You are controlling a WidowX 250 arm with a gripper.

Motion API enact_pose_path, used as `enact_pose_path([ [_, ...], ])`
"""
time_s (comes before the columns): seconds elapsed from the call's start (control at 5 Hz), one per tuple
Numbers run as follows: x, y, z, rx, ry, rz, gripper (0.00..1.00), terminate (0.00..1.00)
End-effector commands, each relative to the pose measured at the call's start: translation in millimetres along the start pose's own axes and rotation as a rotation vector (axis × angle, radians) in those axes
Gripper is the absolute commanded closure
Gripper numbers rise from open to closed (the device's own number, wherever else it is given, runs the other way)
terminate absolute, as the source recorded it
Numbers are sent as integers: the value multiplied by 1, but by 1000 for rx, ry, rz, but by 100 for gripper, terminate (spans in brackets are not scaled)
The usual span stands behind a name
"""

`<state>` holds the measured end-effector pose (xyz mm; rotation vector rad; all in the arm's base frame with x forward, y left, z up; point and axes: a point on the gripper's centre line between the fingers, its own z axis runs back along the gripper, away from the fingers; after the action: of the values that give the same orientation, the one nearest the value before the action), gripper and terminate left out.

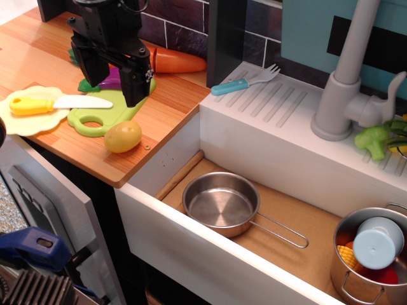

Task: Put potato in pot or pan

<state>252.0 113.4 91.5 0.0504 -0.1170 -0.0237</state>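
Black gripper point(111, 79) hanging above the wooden counter point(172, 105), fingers point(135, 86) parted and holding nothing. Just below and slightly right, resting on the counter near its front edge: the potato point(123, 136), smooth, glossy, yellow-tan, egg-shaped, touching the edge of a green cutting board point(102, 114). Left of that, a yellow-handled toy knife point(57, 103) lying on a pale yellow plate point(25, 121). Down in the white sink point(254, 127), well apart from the potato: the pan point(221, 203), shallow, round, shiny steel, empty, thin wire loop handle pointing right. At far right, a deeper steel pot point(369, 257) holding toys.
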Motion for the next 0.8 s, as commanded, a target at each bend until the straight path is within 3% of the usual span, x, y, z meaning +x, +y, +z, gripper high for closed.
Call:
enact_pose_path([
  [0.0,0,0,0,0,0,0,0,0],
  [0.6,-6,-3,-34,-51,-32,0,0,0],
])
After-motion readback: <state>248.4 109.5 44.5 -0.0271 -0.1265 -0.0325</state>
